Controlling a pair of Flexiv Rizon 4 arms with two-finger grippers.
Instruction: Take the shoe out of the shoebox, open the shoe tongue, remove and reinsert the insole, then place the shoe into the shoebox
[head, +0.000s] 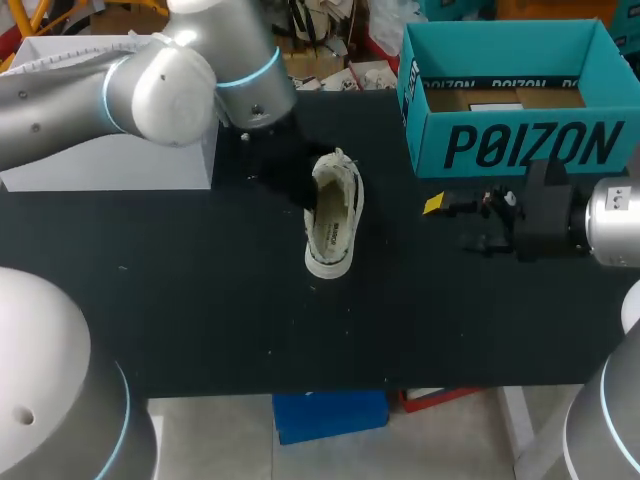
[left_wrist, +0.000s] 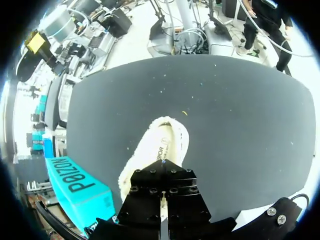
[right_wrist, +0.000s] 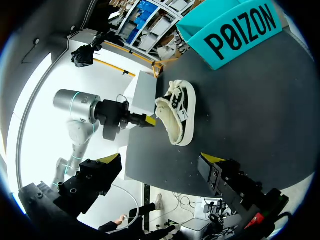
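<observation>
Shoe, left pincer half hidden at its rim, grip unclear, right pincer spread

Shoe: off-white upper, white around the bottom edge. The right wrist view shows a black side panel with a white marking. Insole: cream with small dark print. Shoebox: teal outside, large black lettering on the front wall, a black-lettered strip along the inner rim, brown cardboard floor. Table: matte black with a few pale specks. Left arm: silver-grey with a light-blue ring at the joint. Left gripper: black body. Right arm: silver. Right gripper: black with a bright yellow tip and a small red bit in the wiring. Box at table's left: plain whitish-grey.
</observation>
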